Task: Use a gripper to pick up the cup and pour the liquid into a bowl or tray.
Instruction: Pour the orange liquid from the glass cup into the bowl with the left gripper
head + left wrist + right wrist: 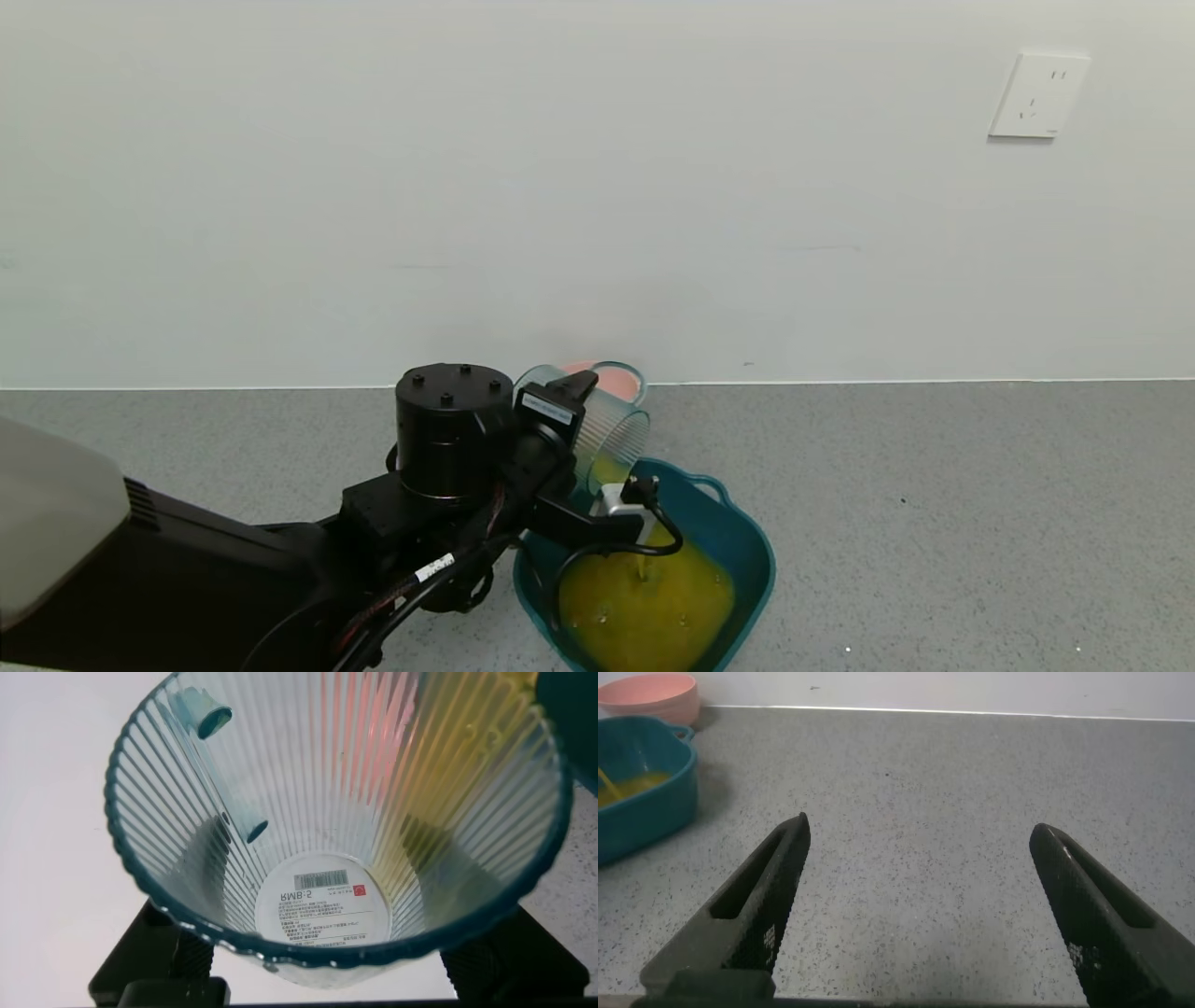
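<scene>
My left gripper is shut on the ribbed pale blue-green cup and holds it tipped on its side over the dark teal basin. A thin stream of orange-yellow liquid falls from the cup's rim into the pool in the basin. In the left wrist view the cup fills the picture, nearly empty, with a yellow tint on one wall; the black fingers show at its base. My right gripper is open and empty above the grey counter, off to the side of the basin.
A smaller pink round bowl stands right behind the cup by the white wall; it also shows in the right wrist view. Grey speckled counter stretches to the right of the basin. A wall socket is high on the right.
</scene>
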Tool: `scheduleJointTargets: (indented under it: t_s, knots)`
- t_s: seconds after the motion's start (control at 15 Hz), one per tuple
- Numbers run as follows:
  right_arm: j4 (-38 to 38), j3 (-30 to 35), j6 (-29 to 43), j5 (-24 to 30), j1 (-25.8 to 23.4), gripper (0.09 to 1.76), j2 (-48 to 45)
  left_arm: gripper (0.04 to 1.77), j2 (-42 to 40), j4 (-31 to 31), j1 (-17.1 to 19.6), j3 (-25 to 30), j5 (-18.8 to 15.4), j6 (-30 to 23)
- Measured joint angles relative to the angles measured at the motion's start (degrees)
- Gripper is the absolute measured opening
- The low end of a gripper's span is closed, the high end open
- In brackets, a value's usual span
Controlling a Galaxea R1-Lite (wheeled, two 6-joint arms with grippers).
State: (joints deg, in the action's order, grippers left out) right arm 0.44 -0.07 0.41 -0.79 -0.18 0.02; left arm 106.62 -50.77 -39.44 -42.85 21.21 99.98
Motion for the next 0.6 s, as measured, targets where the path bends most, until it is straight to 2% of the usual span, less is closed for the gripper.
scheduleJointTargets:
  t_s: [0.6]
  knots:
    - [0.0,0.0,0.0,0.0,0.0,1.71,0.0,1.31,-0.6,0.0,-2.0,0.4,1.5,4.5]
